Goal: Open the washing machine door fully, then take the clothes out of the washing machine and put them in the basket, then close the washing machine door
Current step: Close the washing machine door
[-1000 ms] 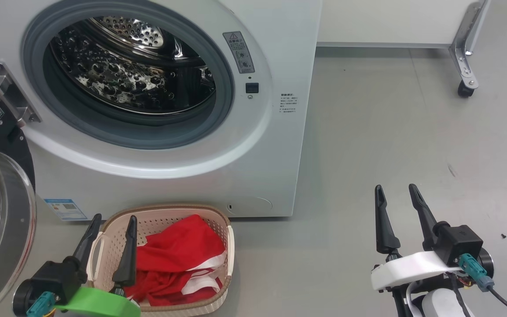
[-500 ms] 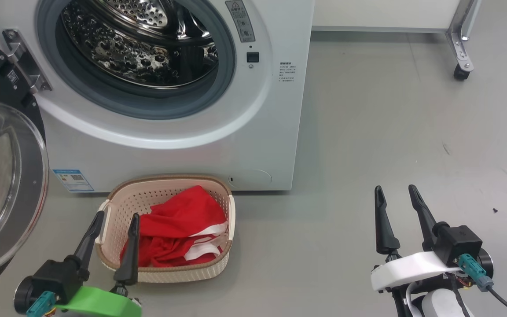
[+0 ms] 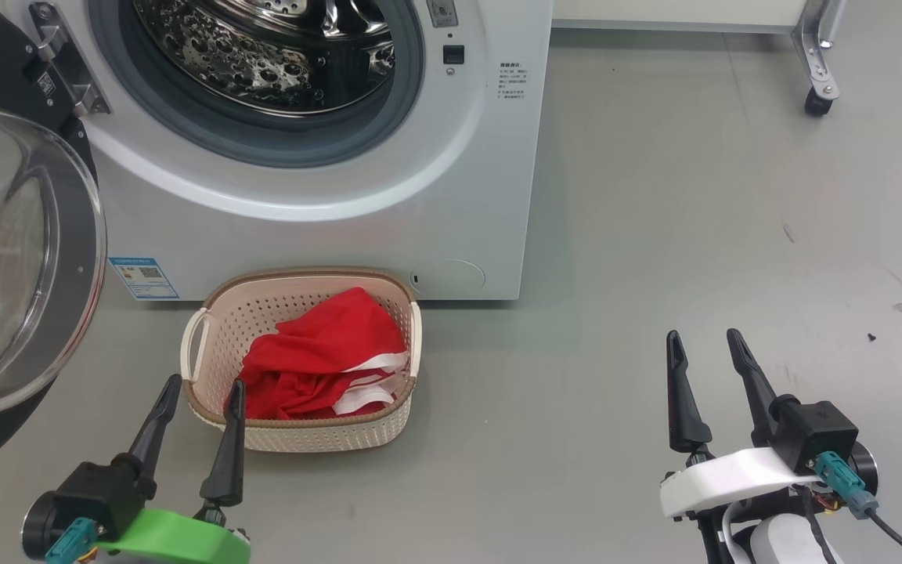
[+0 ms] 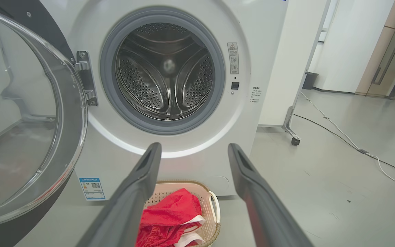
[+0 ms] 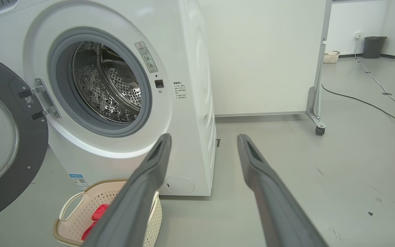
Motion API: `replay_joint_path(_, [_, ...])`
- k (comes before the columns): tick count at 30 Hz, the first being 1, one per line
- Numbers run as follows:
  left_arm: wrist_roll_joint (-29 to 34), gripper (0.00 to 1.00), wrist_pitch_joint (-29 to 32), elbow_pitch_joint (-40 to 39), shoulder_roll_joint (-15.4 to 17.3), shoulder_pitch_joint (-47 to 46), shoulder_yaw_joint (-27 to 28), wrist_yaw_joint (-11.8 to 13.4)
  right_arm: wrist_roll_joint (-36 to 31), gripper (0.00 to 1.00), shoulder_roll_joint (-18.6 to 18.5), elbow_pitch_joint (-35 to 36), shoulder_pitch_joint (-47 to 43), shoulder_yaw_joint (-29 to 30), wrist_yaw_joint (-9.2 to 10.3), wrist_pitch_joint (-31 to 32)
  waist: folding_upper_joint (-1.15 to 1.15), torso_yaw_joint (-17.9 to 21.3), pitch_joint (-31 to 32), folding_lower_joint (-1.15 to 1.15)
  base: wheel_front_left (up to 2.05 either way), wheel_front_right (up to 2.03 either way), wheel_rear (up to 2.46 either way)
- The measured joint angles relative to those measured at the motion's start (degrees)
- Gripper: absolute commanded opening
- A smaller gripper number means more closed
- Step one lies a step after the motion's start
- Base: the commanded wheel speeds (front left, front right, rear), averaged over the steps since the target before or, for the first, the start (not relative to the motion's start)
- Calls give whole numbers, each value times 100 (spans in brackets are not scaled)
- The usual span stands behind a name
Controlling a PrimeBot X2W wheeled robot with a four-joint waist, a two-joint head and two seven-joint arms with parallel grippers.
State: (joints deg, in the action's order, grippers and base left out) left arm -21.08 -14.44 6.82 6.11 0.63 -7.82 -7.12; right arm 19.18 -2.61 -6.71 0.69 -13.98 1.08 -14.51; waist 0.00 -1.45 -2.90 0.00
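Left gripper is spread wide with nothing between its fingers, hovering low just in front of the basket's near left corner. Right gripper is just as wide and just as empty, out over bare floor well to the right of everything. Both hang clear, and that makes sense, since there's nothing to carry. Look at the basket: it sits on the floor right against the foot of the washing machine, directly under the drum mouth, the shortest drop for anything lifted out. The clothes are in it, a red heap with white trim showing, piled toward the right side. Up to the drum: from the left wrist it's bare steel all the way back, no fabric that I can see. So unloading looks done. That leaves the washing machine door, swung right out on its hinge at the left, glass bowl facing us, close beside the left arm. My call is that the left gripper is the one placed to push it, getting behind the black rim and sweeping it round to the latch, minding the basket handle below
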Motion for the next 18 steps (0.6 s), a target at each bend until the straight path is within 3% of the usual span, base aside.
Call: replay_joint_path(18, [7,100,0,-34,5,0,23,-1,57,100,0,2,2,-21,2,0,0,-26,-76,0,-44,44,0])
